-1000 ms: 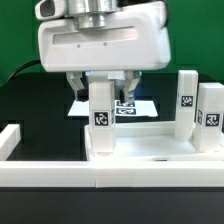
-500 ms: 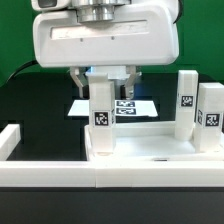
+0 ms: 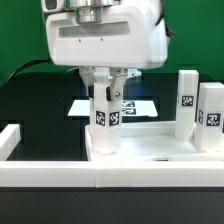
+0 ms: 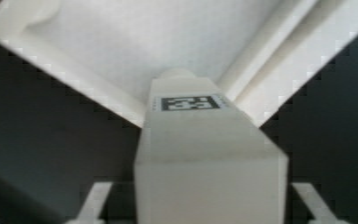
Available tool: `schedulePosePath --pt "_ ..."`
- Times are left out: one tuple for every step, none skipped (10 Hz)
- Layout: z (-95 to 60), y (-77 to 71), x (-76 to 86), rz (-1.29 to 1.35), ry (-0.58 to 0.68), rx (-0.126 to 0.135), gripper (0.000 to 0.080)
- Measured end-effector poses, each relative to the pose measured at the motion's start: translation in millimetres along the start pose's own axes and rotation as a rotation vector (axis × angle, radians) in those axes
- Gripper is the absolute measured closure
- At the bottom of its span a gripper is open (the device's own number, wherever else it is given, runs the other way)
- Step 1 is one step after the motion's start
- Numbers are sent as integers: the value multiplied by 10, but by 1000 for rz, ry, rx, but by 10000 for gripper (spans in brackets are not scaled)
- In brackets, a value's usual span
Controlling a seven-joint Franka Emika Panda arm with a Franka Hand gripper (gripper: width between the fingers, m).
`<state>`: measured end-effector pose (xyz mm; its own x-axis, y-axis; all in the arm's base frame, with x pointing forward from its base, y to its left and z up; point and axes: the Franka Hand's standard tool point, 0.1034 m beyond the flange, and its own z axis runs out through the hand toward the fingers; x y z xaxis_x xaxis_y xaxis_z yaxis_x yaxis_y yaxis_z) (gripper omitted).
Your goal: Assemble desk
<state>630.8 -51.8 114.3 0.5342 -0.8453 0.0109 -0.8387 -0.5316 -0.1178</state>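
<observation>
While the gripper (image 3: 106, 92) has risen slightly and narrowed its jaws around the leg post (image 3: 104, 122), firm contact cannot be confirmed. That post stands upright at the desk panel's (image 3: 160, 153) 9 o'clock corner; grasping appears under way.

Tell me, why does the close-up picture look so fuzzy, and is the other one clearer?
In the wrist view the leg post sits very near the camera, so it looks soft and its tag smeary. The exterior view is sharper: tags on the posts read crisply, and the gripper casts little shadow on the white panel.
</observation>
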Motion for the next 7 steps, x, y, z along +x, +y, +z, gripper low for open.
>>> schedulePosePath --pt "4 15 12 203 -12 -12 508" --pt "9 18 25 314 -20 -10 508" --pt "17 13 28 544 -44 10 508" --pt "26 34 44 799 -85 42 508" --pt "25 37 46 804 -85 42 508" --pt "25 39 46 790 -85 41 508" --pt "29 41 47 770 -84 42 508"
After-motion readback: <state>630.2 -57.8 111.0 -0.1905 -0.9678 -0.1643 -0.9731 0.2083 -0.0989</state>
